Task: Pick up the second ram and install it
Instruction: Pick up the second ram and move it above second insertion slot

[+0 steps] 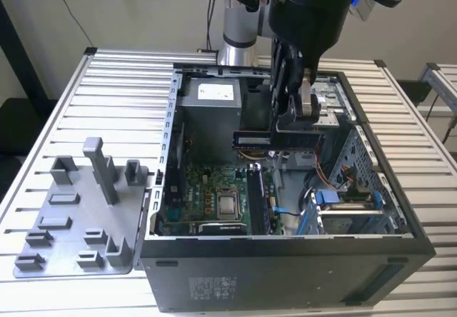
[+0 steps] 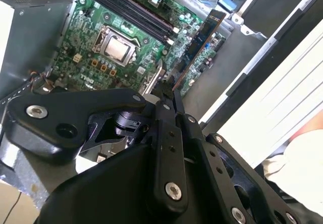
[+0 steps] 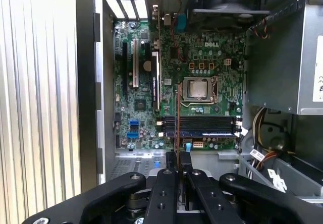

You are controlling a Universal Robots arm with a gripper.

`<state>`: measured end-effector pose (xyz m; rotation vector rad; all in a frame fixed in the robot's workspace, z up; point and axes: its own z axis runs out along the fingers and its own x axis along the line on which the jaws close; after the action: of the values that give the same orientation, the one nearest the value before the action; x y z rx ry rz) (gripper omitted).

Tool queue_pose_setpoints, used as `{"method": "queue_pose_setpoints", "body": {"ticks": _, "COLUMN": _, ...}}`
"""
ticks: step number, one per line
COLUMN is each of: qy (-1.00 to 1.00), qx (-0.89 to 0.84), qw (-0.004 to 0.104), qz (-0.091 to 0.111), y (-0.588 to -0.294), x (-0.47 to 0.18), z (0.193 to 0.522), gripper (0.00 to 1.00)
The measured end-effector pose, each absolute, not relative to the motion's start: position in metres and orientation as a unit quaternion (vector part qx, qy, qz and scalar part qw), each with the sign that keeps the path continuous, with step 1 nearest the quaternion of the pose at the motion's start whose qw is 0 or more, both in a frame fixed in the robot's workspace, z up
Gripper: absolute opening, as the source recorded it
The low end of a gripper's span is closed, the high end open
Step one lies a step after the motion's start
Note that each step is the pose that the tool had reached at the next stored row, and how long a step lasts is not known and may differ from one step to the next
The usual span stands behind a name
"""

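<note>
End effector (image 1: 291,126) clamped shut on the second ram (image 1: 257,140) — held above the open PC case (image 1: 285,267).

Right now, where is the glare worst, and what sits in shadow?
Second wrist view: the table is washed out white beside the dark gripper. First wrist view: the board is evenly lit. Exterior view: the case is dim inside, under the held ram.
</note>
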<state>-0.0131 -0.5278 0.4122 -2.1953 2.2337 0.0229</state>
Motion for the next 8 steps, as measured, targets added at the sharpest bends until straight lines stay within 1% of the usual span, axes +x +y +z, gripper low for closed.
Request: {"method": "queue_pose_setpoints", "body": {"ticks": 8, "qy": 0.715, "qx": -0.699, "qw": 0.005, "qz": 0.007, "y": -0.528, "x": -0.002, "z": 0.412, "gripper": 0.14}}
